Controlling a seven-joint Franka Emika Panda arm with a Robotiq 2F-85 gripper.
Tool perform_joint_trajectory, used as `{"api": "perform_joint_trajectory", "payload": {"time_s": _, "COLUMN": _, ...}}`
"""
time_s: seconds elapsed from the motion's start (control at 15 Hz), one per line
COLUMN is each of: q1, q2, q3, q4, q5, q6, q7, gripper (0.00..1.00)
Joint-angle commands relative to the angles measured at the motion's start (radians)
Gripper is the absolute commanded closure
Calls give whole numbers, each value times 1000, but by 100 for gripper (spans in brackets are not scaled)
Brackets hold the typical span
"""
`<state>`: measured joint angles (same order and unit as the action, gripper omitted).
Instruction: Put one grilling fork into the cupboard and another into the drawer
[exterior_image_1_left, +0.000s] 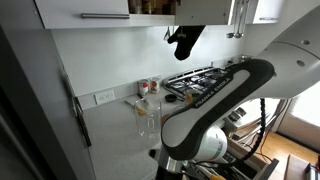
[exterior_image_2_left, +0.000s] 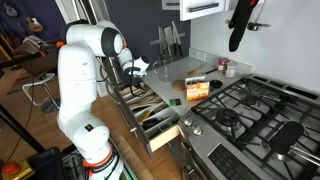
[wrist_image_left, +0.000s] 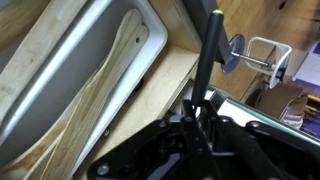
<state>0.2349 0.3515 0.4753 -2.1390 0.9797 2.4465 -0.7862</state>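
My gripper (wrist_image_left: 198, 105) is shut on the black handle of a grilling fork (wrist_image_left: 210, 55); its prongs are hidden. In the second exterior view the gripper (exterior_image_1_left: 183, 40) (exterior_image_2_left: 240, 25) is low, down at the open drawer. The cupboard (exterior_image_1_left: 100, 10) is pale grey-white with a long steel bar handle, and the section right of it (exterior_image_1_left: 155, 5) stands open above my gripper. The drawer (exterior_image_2_left: 150, 115) under the counter is pulled open and holds several utensils. It shows close up in the wrist view (wrist_image_left: 90, 60), with wooden utensils in a white tray. I cannot pick out a second fork.
A gas hob (exterior_image_2_left: 250, 110) (exterior_image_1_left: 205, 80) fills the counter beside the drawer. A yellow box (exterior_image_2_left: 196, 88) and small jars (exterior_image_1_left: 148, 88) stand on the counter. Knives hang on the wall. The robot's base (exterior_image_2_left: 113, 168) stands next to the open drawer.
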Motion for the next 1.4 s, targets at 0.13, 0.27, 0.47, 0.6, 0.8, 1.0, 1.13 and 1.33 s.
{"api": "perform_joint_trajectory", "payload": {"time_s": 0.13, "q1": 26, "q2": 6, "q3": -65, "q4": -12, "q5": 63, "q6": -2, "q7": 88, "gripper": 97}}
{"api": "perform_joint_trajectory", "payload": {"time_s": 0.27, "q1": 34, "q2": 12, "q3": -81, "q4": -8, "q5": 46, "q6": -4, "q7": 135, "gripper": 97}}
{"api": "perform_joint_trajectory", "payload": {"time_s": 0.47, "q1": 42, "q2": 20, "q3": -92, "q4": -5, "q5": 25, "q6": -19, "q7": 182, "gripper": 97}}
{"api": "perform_joint_trajectory", "payload": {"time_s": 0.6, "q1": 43, "q2": 31, "q3": -94, "q4": 1, "q5": -3, "q6": -60, "q7": 204, "gripper": 97}}
{"api": "perform_joint_trajectory", "payload": {"time_s": 0.8, "q1": 41, "q2": 44, "q3": -92, "q4": 7, "q5": -5, "q6": -104, "q7": 218, "gripper": 97}}
{"api": "perform_joint_trajectory", "payload": {"time_s": 1.0, "q1": 40, "q2": 65, "q3": -93, "q4": 28, "q5": 15, "q6": -118, "q7": 231, "gripper": 97}}
{"api": "perform_joint_trajectory", "payload": {"time_s": 1.13, "q1": 39, "q2": 84, "q3": -95, "q4": 55, "q5": 29, "q6": -107, "q7": 244, "gripper": 97}}
{"api": "perform_joint_trajectory", "payload": {"time_s": 1.33, "q1": 40, "q2": 105, "q3": -101, "q4": 82, "q5": 50, "q6": -85, "q7": 274, "gripper": 97}}
